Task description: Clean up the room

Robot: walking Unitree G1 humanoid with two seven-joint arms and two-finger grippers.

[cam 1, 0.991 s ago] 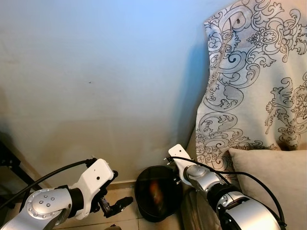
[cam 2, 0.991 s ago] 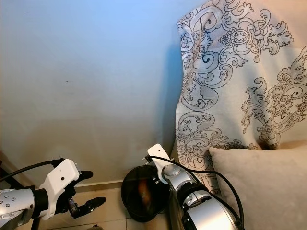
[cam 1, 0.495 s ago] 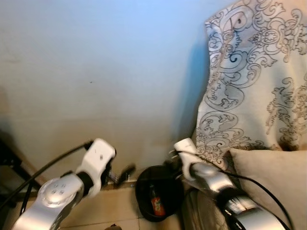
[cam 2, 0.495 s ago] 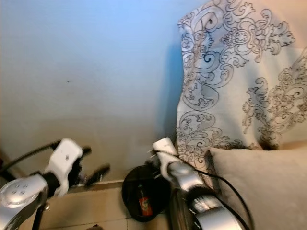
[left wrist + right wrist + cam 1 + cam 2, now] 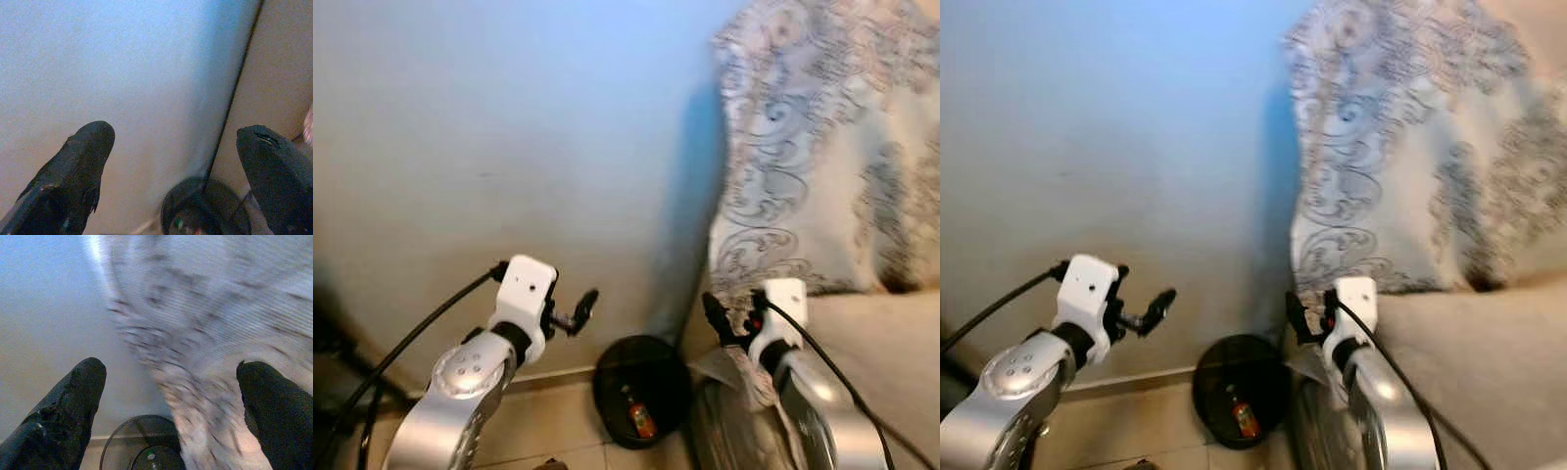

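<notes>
Inside the black bin (image 5: 641, 390), a bottle (image 5: 639, 419) with unreadable label.

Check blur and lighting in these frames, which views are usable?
Eye views: motion-blurred, patterned cloth smeared, black bin readable, blue cast on wall. Right wrist view: cloth streaked, right hand open. Left wrist view: left hand open, bin soft and dim.

Pale blue-white wall (image 5: 489, 117), cream cloth (image 5: 822, 147) with grey-black scrollwork, black bin (image 5: 641, 390), beige floor tiles (image 5: 558, 431)

light: soft, bluish | blur: heavy motion | corners: dim
</notes>
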